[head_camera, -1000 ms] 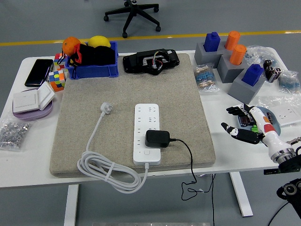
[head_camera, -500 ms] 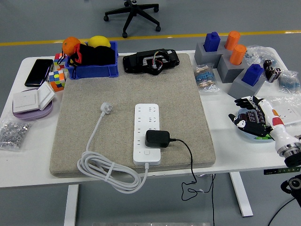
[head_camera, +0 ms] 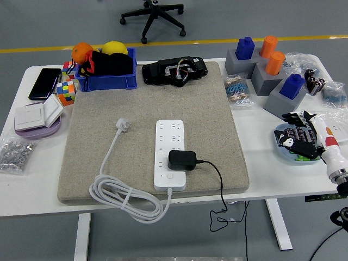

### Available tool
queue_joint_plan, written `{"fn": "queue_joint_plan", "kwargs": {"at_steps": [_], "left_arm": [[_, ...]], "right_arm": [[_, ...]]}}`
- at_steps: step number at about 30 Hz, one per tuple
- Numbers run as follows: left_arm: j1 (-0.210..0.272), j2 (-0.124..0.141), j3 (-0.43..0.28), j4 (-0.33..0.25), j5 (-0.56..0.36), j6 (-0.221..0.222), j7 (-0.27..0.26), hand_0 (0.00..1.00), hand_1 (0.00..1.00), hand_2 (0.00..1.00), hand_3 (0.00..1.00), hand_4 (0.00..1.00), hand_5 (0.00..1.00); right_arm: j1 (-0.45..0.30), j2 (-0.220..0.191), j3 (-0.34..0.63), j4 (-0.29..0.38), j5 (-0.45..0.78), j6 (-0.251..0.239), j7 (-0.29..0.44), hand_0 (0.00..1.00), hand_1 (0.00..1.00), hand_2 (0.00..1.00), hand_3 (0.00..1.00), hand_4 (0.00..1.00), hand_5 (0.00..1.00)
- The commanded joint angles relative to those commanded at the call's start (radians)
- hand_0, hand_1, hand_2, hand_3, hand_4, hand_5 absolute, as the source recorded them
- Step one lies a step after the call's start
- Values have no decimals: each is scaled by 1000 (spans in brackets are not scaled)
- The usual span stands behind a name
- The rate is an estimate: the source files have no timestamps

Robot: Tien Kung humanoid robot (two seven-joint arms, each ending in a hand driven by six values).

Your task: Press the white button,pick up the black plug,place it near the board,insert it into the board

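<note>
Can't see the plug [head_camera: 182, 160] prongs, its body covers them and the sockets under it on the board [head_camera: 170, 154]. Button on the board too small to read its state. Right hand [head_camera: 300, 137] at 3 o'clock: forearm cut by the frame edge, and it hides part of the dish [head_camera: 284, 150] below. Chair [head_camera: 153, 13] at 12 o'clock clipped by the top edge.
</note>
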Motion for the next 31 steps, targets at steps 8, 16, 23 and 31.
{"fn": "queue_joint_plan", "kwargs": {"at_steps": [8,16,23,31], "left_arm": [[1,-2,-12,0,2,2,-2,469,496,513,580,573,274],[-7,-13,15,0,-34,5,-11,468,496,513,580,574,274],[-3,-19,11,0,-32,5,-11,468,496,513,580,574,272],[4,-24,-19,0,-27,10,-11,466,496,513,580,574,274]], "right_arm": [[-1,11,10,6,-3,1,-2,720,659,624,630,812,252],[-10,17,13,13,-2,3,-4,720,659,622,631,810,249],[-11,22,23,12,0,5,-4,720,656,619,631,808,248],[-11,30,26,14,0,5,-5,719,654,619,630,809,247]]}}
